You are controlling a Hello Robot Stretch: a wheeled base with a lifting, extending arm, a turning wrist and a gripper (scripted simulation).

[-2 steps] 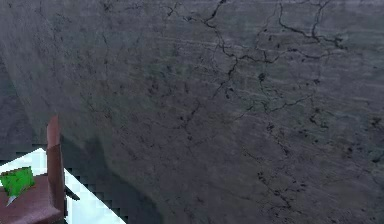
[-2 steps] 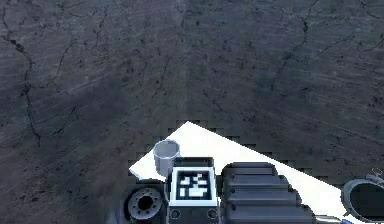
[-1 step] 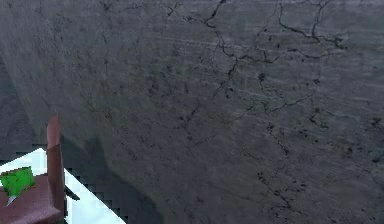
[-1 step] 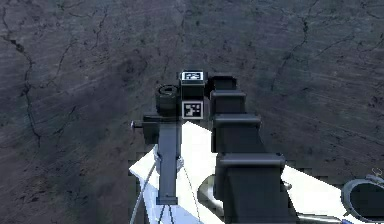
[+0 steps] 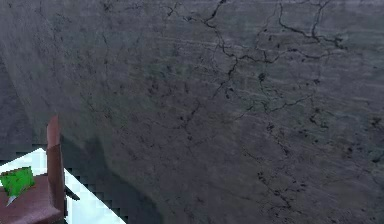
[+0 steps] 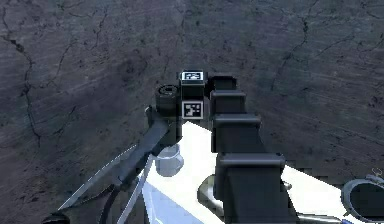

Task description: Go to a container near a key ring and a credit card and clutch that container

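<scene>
Out near a container (image 6: 170, 160) on the white table (image 6: 312, 196), the gripper (image 6: 108, 192) reaches; whether it holds anything I cannot tell.

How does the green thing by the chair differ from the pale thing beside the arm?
Colour: the green thing is bright green, the pale thing greyish white. Shape: the green thing looks angular, the pale thing rounded. Place: the green thing lies next to the brown chair; the pale thing stands just left of the arm. Both rest on a white tabletop.
</scene>
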